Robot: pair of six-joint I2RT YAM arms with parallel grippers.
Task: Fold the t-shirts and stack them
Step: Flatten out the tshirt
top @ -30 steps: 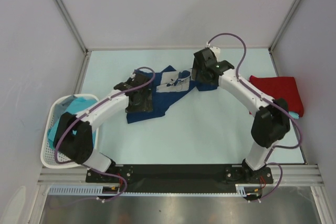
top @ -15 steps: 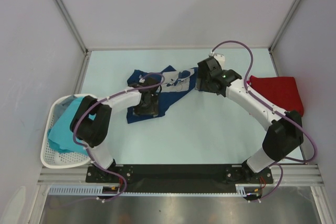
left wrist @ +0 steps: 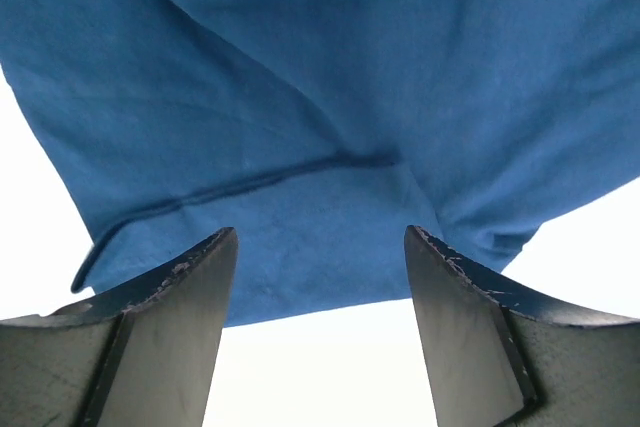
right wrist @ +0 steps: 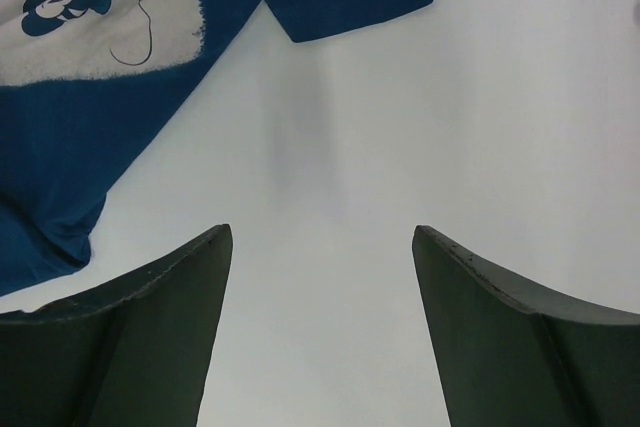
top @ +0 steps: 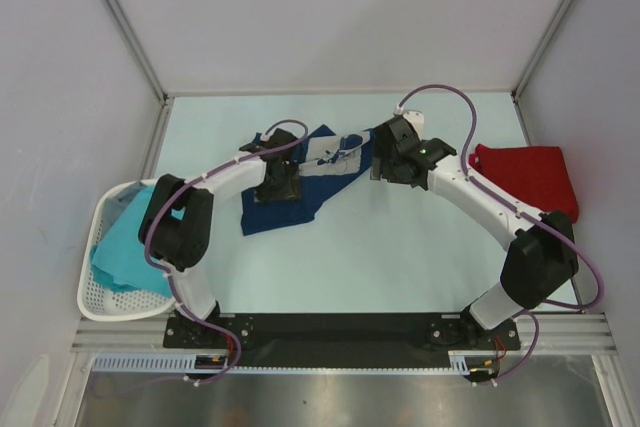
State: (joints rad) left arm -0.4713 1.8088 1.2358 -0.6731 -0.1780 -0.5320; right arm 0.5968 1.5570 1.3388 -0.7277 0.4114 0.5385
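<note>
A: Left gripper (top: 279, 187), condition?
B: Jaws wide apart, nothing held. It hung low over the navy shirt (top: 318, 189), above the shirt's left half. In the wrist view a seam and a hem edge of the cloth lay just beyond the fingertips (left wrist: 200, 287). Whether they touched the cloth could not be told.
A: Right gripper (top: 382, 165)?
B: Also wide apart and empty. It stood at the shirt's right edge. Its wrist view showed bare table (right wrist: 400, 97) between the fingers, with the cloth off to the left.
A: The navy shirt, position?
B: Mid-table, spread out unfolded and rumpled, lying aslant between the two grippers. Its pale print (right wrist: 110, 27), with cartoon figures, faced up near the right gripper.
A: Other shirts?
B: One red shirt (top: 530, 175), folded, at the table's right edge, well apart from the navy one. Turquoise shirts (top: 125, 252), heaped in the basket (top: 95, 299) at the left edge, beside the left arm. How many could not be told.
</note>
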